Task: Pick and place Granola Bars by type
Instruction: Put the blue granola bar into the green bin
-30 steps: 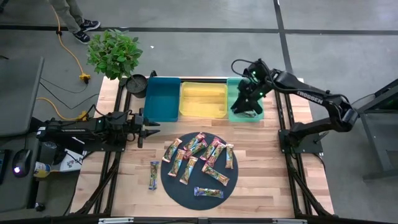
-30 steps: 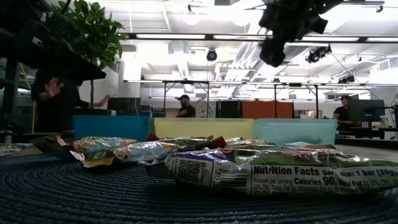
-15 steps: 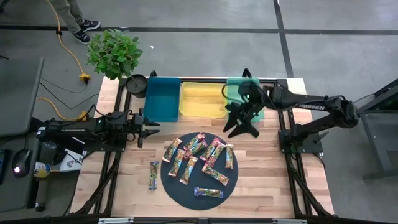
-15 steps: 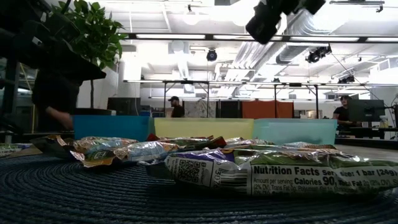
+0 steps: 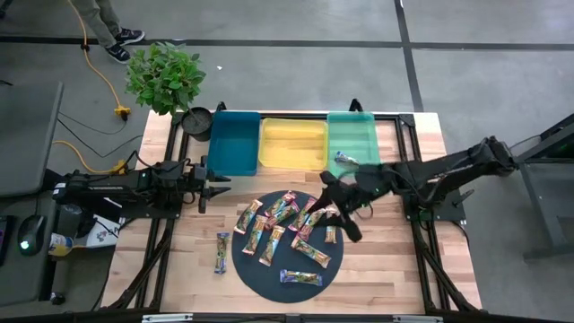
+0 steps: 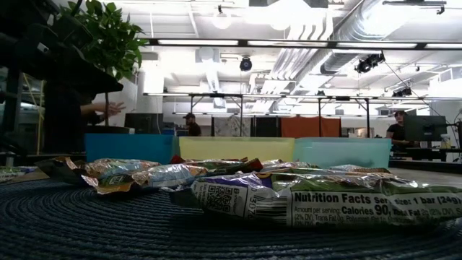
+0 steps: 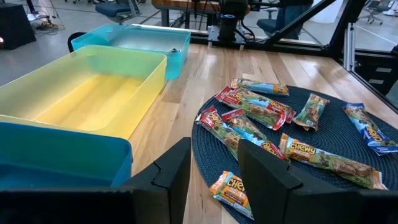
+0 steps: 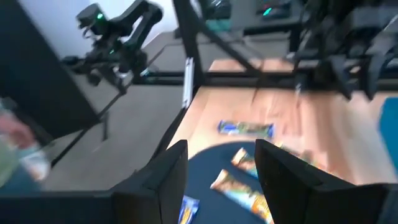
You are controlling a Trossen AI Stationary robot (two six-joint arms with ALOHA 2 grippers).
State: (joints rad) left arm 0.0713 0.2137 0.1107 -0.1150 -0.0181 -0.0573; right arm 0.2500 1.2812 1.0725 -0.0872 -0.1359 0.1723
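Several shiny-wrapped granola bars (image 5: 287, 224) lie flat in a loose heap on the dark round mat (image 5: 260, 269); they also show in the left wrist view (image 7: 261, 112) and the low view (image 6: 317, 198). One blue bar (image 5: 221, 253) lies on the wood left of the mat. One bar (image 5: 345, 160) lies in the green tray (image 5: 352, 130). My right gripper (image 5: 334, 209) is open and empty above the mat's right part. My left gripper (image 5: 213, 186) is open and empty, left of the mat.
A blue tray (image 5: 235, 142), a yellow tray (image 5: 292, 144) and the green tray stand side by side at the table's far edge. A potted plant (image 5: 166, 76) stands at the far left corner. People move in the room beyond the table.
My right gripper has gone from above the green tray toward the table's near edge and left, and now stands over the mat's right part. It has left the low view. A bar now shows in the green tray where the gripper stood.
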